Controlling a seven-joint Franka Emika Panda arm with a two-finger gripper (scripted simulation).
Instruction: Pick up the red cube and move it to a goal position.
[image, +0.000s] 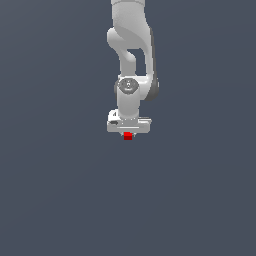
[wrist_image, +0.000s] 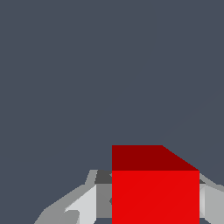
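The red cube (image: 128, 135) shows just under the white gripper (image: 128, 133) in the middle of the exterior view, much narrower than the hand above it. In the wrist view the cube (wrist_image: 155, 192) fills the space between the two fingers (wrist_image: 103, 199), which lie flush against its two sides. The gripper (wrist_image: 155, 205) is shut on the cube. Small parts of the fingers show below the hand in the exterior view. I cannot tell whether the cube rests on the floor or hangs above it.
The white arm (image: 131, 55) comes down from the top of the exterior view. A plain dark grey surface (image: 60, 190) lies all around, with no other object in view.
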